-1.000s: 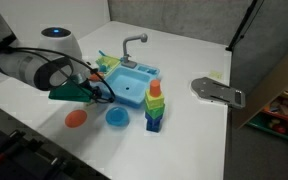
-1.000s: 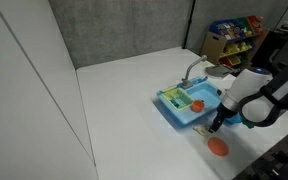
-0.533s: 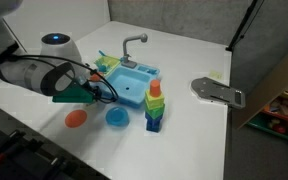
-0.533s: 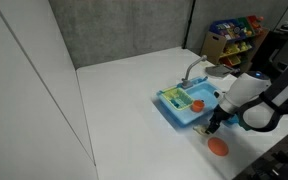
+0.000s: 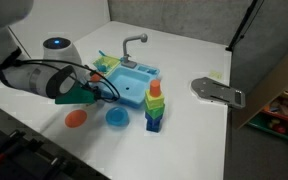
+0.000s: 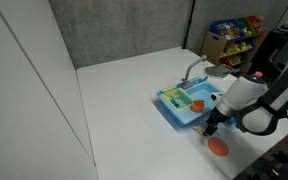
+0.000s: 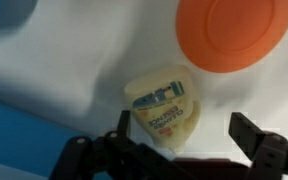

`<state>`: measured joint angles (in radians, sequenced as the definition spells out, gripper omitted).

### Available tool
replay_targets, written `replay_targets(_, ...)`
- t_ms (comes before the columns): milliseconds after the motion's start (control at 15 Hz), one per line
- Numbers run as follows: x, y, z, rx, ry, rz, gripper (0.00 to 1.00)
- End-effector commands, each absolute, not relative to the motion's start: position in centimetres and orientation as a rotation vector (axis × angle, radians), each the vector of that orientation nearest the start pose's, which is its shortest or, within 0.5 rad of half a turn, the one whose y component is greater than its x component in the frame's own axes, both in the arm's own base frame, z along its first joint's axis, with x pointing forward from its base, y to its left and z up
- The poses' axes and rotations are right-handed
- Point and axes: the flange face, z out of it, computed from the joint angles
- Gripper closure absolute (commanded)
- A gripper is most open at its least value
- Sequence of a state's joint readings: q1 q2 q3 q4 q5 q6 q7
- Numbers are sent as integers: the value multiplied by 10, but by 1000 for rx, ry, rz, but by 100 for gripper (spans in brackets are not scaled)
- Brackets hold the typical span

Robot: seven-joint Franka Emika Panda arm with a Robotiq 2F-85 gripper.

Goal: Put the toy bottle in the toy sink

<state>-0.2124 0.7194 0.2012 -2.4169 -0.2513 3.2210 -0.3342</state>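
**Tally of the things in view**

One bottle (image 7: 166, 110). One sink (image 5: 134, 82) with one faucet (image 5: 132, 44). One orange plate (image 5: 76, 117), one blue bowl (image 5: 117, 117). One stack of cups (image 5: 155, 105), number of cups unclear. One grey flat piece (image 5: 217, 91).

- The toy bottle (image 7: 164, 112) in the wrist view carries a label (image 7: 161, 98): a dark band with pale letters and lines of red print beneath, all too blurred to read.
- No other writing is legible in any view.
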Motion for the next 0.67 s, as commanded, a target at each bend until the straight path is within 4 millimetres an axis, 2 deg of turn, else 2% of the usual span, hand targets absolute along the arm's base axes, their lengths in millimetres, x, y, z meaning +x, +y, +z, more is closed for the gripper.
replay_targets(0, 458, 34, 35, -2908, -823, -231, 0)
replay_targets(267, 458, 33, 30, -2908, -826, -228, 0)
replay_targets(333, 458, 32, 30, -2910, -825, -228, 10)
replay_targets(400, 459, 32, 30, -2911, -823, -227, 26)
replay_targets(600, 459, 30, 32, -2914, -811, -222, 51)
